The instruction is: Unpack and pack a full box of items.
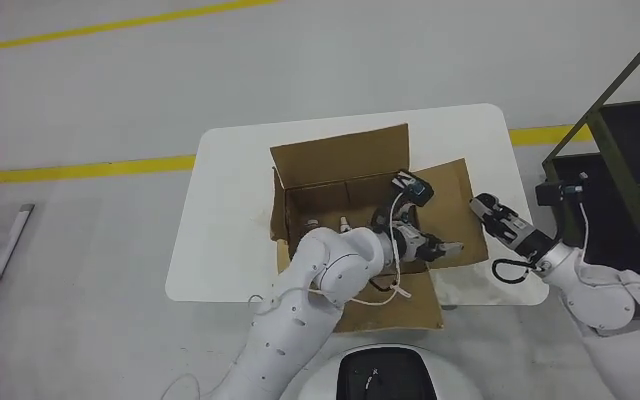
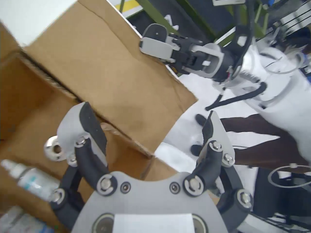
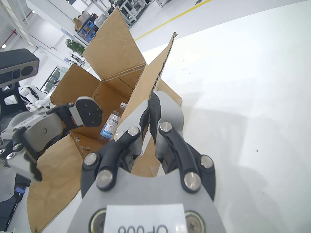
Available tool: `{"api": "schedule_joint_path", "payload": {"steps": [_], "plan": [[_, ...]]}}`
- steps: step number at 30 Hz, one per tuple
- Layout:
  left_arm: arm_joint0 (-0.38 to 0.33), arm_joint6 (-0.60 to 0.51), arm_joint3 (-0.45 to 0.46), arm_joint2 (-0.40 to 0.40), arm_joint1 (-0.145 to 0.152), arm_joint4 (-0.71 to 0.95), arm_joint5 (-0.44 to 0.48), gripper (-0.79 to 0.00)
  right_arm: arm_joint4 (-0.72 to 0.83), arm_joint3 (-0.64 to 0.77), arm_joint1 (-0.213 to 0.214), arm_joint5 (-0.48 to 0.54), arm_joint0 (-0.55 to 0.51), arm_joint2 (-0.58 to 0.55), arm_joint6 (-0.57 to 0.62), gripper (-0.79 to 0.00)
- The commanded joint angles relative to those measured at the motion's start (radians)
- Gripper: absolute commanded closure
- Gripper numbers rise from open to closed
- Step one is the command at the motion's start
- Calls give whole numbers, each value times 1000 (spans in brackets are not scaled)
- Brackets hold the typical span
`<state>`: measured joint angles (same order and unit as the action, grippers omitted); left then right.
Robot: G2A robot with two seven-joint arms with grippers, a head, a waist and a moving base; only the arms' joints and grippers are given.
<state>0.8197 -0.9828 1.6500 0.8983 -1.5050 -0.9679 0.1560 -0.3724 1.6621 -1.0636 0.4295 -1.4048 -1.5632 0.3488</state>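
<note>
— Where is the box, and what have you hold of?

— The box (image 1: pixel 340 155) stands open in the middle of the table (image 1: pixel 230 210). My right pincer (image 3: pixel 151 113) is pinched shut on the outer edge of the box's right-hand flap (image 1: pixel 455 195). My left pincer (image 2: pixel 148 127) is spread wide with nothing in it. It hangs above that same flap, close to where it hinges on the box wall.

— And what is inside?

— A clear bottle (image 3: pixel 111 122) lies on the box floor, well in from the wall under the held flap. Its long axis seems to run along that wall, cap towards the box's far side.

— Which arm should take it?

— The left, I judge. It is free and the nearer one, and the bottle lies inward from it and below. It would need to cross the wall, go down, and close across the bottle's width. The right has its grip on the flap.
</note>
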Motion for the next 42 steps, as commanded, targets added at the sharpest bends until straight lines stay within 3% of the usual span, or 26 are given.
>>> {"api": "schedule_joint_path", "payload": {"steps": [1,9,10,15,22,25,27,28,29,35,42], "plan": [[13,-40,52,14,15,-177,11,-785,0,3,0,2,-3,0,-4,0],[26,-36,68,25,18,-192,0,-785,-16,5,-1,8,-5,1,-11,0],[26,-36,68,25,18,-192,0,-785,-16,4,-1,2,-6,0,-18,-22],[26,-36,68,25,18,-192,0,-785,-15,13,-2,6,-13,-1,-26,-305],[26,-36,68,25,18,-192,0,-785,-11,5,-4,8,-3,12,-24,-342],[26,-36,68,25,18,-192,0,-785,-5,1,-5,17,1,20,-20,-265],[34,-27,63,26,19,-194,-2,-785,-6,-2,-5,23,3,23,-17,-157],[43,-13,56,31,22,-205,4,-785,-6,-3,-5,26,4,24,-16,-31],[54,-15,38,44,24,-209,-4,-785,-10,-7,-5,18,4,24,-17,0],[78,-101,19,122,39,-264,-92,-785,-13,-5,-6,24,2,25,-17,0],[99,-211,47,139,45,-352,-181,-785,-17,-8,-7,31,1,33,-18,0]]}}
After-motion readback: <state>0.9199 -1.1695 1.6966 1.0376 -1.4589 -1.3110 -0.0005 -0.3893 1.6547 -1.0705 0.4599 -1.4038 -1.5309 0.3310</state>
